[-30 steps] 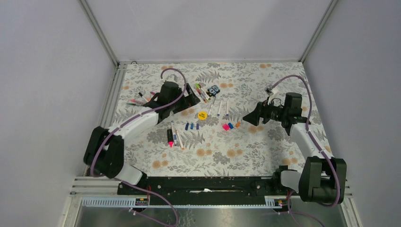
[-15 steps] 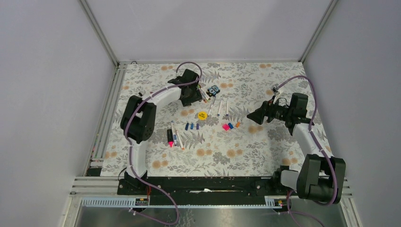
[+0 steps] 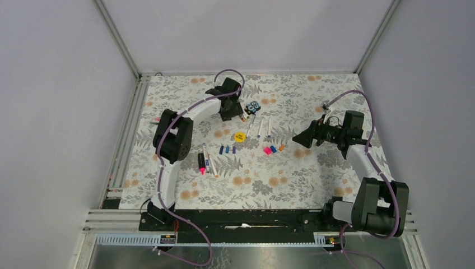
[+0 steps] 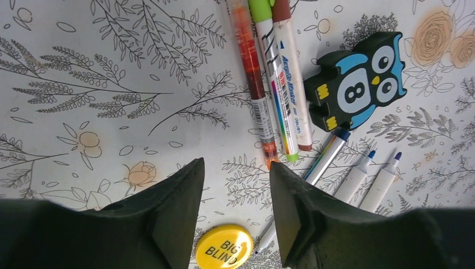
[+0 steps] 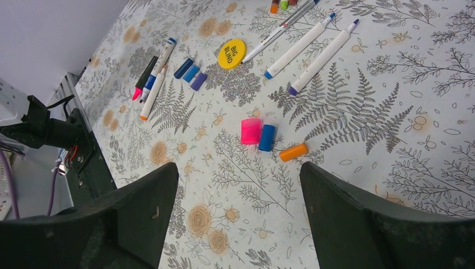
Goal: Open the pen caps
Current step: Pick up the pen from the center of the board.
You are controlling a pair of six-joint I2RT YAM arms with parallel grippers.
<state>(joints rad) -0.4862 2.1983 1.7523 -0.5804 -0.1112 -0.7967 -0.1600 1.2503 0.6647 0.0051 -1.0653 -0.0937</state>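
While the left gripper [image 4: 235, 168] hangs low over the floral table [image 4: 84, 67], its fingers [image 4: 173, 218] stand moderately apart and hold nothing. Three capped pens [image 4: 271, 84], orange, green and brown, lie side by side just beyond the fingertips, nearer the finger on the right of the wrist view. An owl-shaped block [image 4: 355, 81] sits right of those pens. Two uncapped white pens [image 4: 358, 174] lie outside that same finger. A yellow disc [image 4: 224, 247] shows low between the fingers. The right gripper [image 5: 238, 168] is spread wide and empty. Ahead of the gap between its fingers lie loose pen caps [image 5: 267, 137]: pink and blue side by side, with orange just beside them. Three further caps [image 5: 191, 73] lie farther ahead.
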